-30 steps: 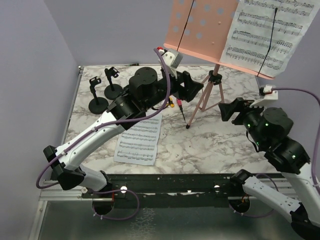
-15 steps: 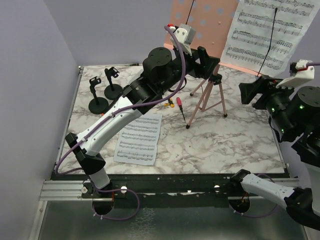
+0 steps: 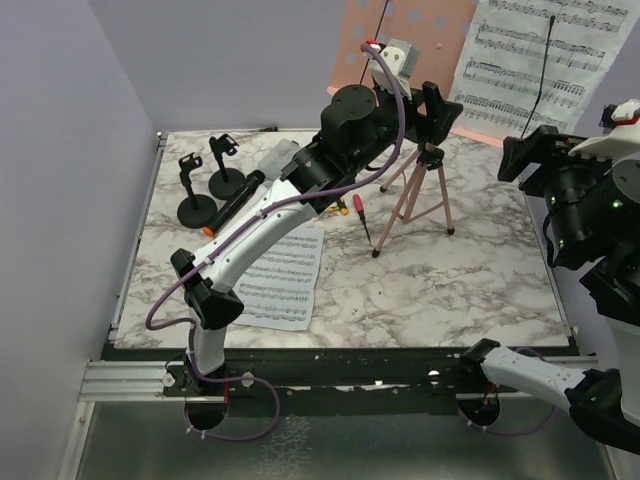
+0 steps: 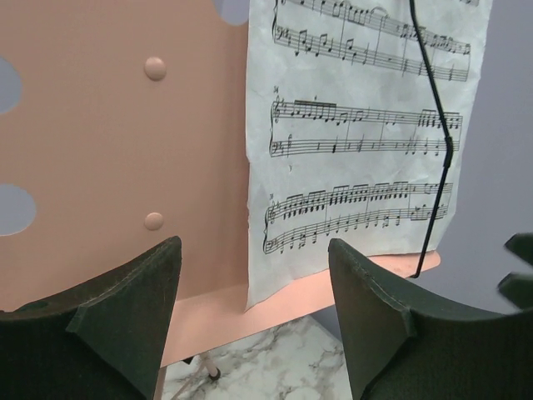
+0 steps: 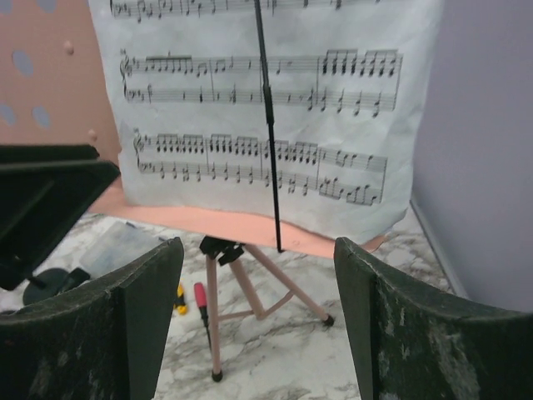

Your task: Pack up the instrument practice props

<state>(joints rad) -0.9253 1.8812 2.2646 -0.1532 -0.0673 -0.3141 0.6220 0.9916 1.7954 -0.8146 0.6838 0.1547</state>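
Left gripper [image 4: 254,287] and right gripper [image 5: 258,283]: jaws wide open, empty, facing sheet-music page [image 4: 358,142] at right of pink perforated desk [image 4: 125,142].

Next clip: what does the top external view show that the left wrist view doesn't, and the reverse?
Only top external: two mic holders, a black microphone, a red screwdriver and a loose sheet-music page on the table. Only left wrist: the gap between the left gripper's open jaws, nothing in it. Both: the pink perforated desk with a clipped sheet-music page under a black wire arm.
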